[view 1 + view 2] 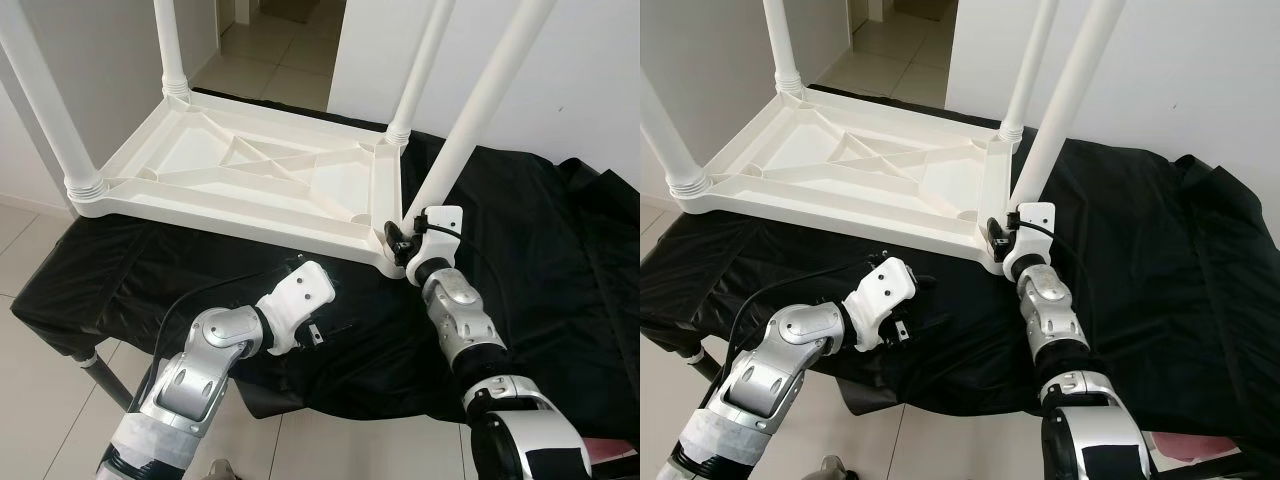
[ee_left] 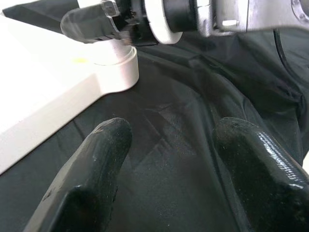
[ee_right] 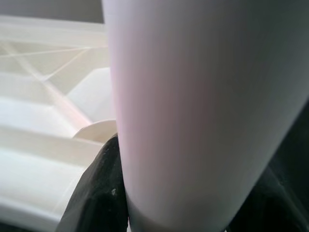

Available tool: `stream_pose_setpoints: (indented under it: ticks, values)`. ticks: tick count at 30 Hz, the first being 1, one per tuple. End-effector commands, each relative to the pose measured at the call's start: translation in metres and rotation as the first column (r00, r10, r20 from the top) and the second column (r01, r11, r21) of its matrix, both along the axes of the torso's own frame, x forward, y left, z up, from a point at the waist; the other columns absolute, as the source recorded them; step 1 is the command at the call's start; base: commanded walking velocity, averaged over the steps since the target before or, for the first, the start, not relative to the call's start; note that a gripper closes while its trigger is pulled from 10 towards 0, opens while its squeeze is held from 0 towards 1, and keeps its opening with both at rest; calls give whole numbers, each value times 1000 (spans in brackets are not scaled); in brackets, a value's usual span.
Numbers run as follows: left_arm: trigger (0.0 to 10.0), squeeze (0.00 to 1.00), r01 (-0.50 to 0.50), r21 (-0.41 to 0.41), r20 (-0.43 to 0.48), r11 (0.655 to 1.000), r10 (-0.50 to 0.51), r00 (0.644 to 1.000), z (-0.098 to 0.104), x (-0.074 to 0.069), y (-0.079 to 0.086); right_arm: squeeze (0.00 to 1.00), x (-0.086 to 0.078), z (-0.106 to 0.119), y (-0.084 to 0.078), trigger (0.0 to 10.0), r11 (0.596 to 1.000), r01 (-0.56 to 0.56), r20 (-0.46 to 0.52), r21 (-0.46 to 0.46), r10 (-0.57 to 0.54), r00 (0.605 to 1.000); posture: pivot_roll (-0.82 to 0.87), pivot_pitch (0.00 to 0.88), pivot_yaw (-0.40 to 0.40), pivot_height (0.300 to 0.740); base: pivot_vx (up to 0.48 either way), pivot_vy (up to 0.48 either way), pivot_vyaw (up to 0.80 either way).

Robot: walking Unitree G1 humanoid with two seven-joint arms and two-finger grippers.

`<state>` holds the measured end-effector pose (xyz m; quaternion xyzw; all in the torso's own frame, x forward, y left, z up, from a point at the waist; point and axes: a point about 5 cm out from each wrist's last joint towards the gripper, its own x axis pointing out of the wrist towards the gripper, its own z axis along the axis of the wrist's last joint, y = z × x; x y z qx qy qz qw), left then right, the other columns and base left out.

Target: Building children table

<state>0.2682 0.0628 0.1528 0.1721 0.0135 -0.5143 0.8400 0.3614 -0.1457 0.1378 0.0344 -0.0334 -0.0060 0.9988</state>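
A white plastic children's tabletop (image 1: 250,180) lies upside down on a black cloth (image 1: 540,250). Three white legs (image 1: 45,100) stand in its corner sockets. A fourth leg (image 1: 480,110) leans tilted at the near right corner socket (image 2: 113,67). My right gripper (image 1: 400,238) is shut on this leg's lower end, a black finger (image 3: 96,188) on either side of the leg (image 3: 203,106). My left gripper (image 2: 169,159) hovers open over the cloth just in front of the tabletop's near edge, left of that corner, with nothing between its fingers (image 2: 91,179).
The cloth covers a low support with a dark metal leg (image 1: 100,370) at the near left. Pale floor tiles (image 1: 30,400) surround it, and a white wall (image 1: 590,70) stands behind on the right. A doorway (image 1: 280,40) opens at the back.
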Motion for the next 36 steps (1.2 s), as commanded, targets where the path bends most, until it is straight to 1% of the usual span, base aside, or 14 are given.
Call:
stream_pose_setpoints:
  ticks: [1,7,9,16,17,19,20,21,22,29,30,31,32,36]
  values:
    - [10000,0,-26,-2,-5,1000,26,1000,-4,1,-3,0,-5,2,-9,10000,990,144,11,4,-144,990,38,62,-94,740,0,0,0]
    - [10000,0,-27,-1,-6,1000,27,1000,-4,1,-2,0,-18,-6,4,10000,969,247,-19,15,-246,969,45,63,-92,740,0,0,0]
    - [10000,0,-26,2,-5,1000,26,1000,-4,1,-2,0,-19,-8,10,10000,973,230,-31,16,-229,973,46,63,-92,740,0,0,0]
    - [10000,0,-28,6,-7,1000,28,1000,-5,-1,-2,0,-21,-2,7,10000,975,223,-1,12,-223,975,57,66,-100,740,0,0,0]
    - [10000,0,-32,7,-9,999,32,999,-6,-2,-1,247,-22,0,10,10000,976,217,10,16,-217,976,61,68,-104,740,0,0,0]
    - [10000,0,-32,7,-10,999,33,999,-6,-2,-1,247,-22,1,11,10000,977,210,14,21,-211,977,61,68,-104,740,0,0,0]
    - [10000,0,-33,7,-10,999,33,999,-6,-2,-1,902,-22,2,13,10000,980,200,25,20,-200,979,61,68,-104,740,0,0,0]
    - [10000,0,-33,6,-10,999,33,999,-6,-3,-1,902,-23,3,14,10000,981,193,33,19,-193,981,61,68,-104,740,0,0,0]
    - [10000,0,-35,5,-11,999,35,999,-6,-3,-1,1000,-24,6,16,10000,984,179,51,24,-180,982,66,69,-113,740,0,0,0]
    - [10000,0,-42,2,-15,999,42,999,-8,-5,-2,1000,-32,9,25,10000,993,91,90,74,-97,991,67,65,-124,740,0,0,0]
    - [10000,0,-42,1,-15,999,42,999,-8,-5,-2,165,-33,9,26,10000,995,77,95,69,-84,992,67,61,-126,740,0,0,0]
    - [10000,0,-42,1,-15,999,42,999,-8,-5,-2,165,-33,9,26,10000,995,77,95,69,-84,992,67,61,-126,740,0,0,0]
    - [10000,0,-42,0,-15,999,42,999,-8,-6,-2,0,-35,9,26,10000,995,66,99,70,-73,992,67,61,-126,740,0,0,0]
    - [10000,0,-41,-2,-15,999,41,999,-8,-6,-3,0,-40,5,24,10000,998,34,99,62,-40,994,68,56,-130,740,0,0,0]
